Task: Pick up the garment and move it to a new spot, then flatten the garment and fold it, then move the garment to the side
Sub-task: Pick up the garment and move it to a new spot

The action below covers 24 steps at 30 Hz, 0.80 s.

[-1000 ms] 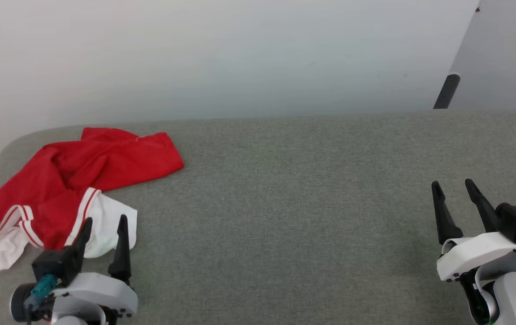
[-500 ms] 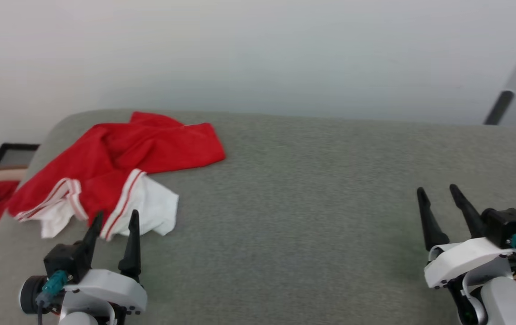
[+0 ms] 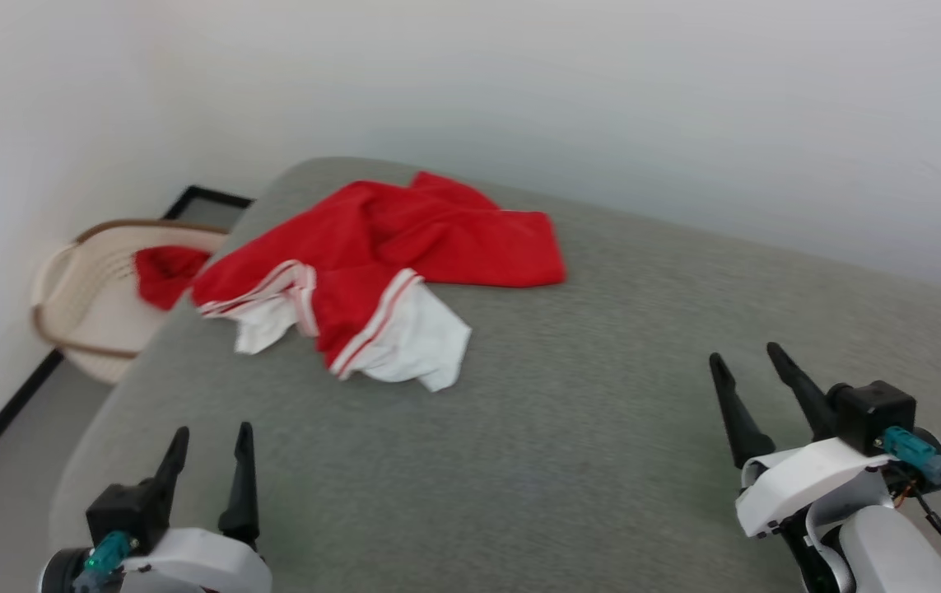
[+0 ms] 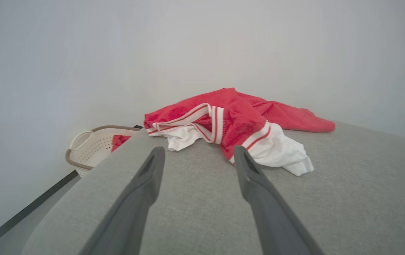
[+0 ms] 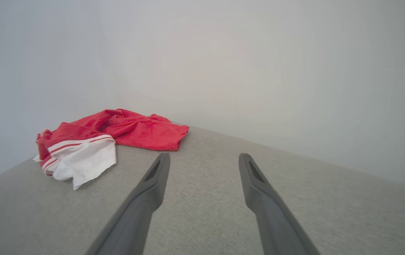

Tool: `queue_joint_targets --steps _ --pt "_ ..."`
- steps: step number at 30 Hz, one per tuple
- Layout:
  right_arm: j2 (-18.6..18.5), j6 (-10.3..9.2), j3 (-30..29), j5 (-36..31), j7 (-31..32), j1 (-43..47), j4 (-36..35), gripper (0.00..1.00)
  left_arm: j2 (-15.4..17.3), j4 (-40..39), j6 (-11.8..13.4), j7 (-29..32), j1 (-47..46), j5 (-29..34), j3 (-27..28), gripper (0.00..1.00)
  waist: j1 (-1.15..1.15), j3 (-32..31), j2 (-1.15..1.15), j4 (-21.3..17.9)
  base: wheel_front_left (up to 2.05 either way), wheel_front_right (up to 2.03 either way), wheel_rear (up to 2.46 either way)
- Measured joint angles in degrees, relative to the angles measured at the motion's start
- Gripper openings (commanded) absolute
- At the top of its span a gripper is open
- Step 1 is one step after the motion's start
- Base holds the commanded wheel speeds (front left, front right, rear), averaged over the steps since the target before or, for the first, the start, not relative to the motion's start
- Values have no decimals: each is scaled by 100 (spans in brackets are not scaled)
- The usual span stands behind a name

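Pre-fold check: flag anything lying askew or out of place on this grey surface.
The red-and-white T-shirt lies crumpled at the far left corner of the grey surface, sleeves bunched among red folds. Past that edge, a laundry basket on the floor holds another red cloth. Nothing looks spilled or torn.

The right gripper (image 5: 204,156) rises from the bottom centre of the frame, its two long dark fingers spread wide with nothing between them, over a grey fabric surface (image 5: 330,202). At middle left lies the crumpled red garment (image 5: 135,129), its white sleeve nearest. A pale wall (image 5: 259,53) stands behind.
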Motion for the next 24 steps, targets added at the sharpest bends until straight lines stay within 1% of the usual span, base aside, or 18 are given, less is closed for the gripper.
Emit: queue_joint_targets --steps 5,10,15,17,22,24 --pt "87 1 436 78 0 -202 62 100 -24 -267 156 0 294 -44 246 100 0 -20 0 508 0 0 0" --pt "94 2 977 225 0 -592 254 100 -192 -739 331 0 669 -136 517 100 0 40 0 834 0 0 0" --pt "86 1 1440 459 -1 -917 427 100 -333 -1144 431 0 973 -180 701 100 0 196 0 954 0 0 0" --pt "81 2 1564 526 -1 -1003 481 100 -365 -1250 432 0 1053 -181 734 100 0 246 0 980 0 0 0" --pt "32 1 1673 638 -1 -1105 514 100 -425 -1361 435 0 1132 -189 765 100 0 318 0 998 0 0 0" --pt "2 1 1669 699 -1 -1103 499 100 -424 -1340 396 0 1114 -167 722 100 0 327 0 986 0 0 0"
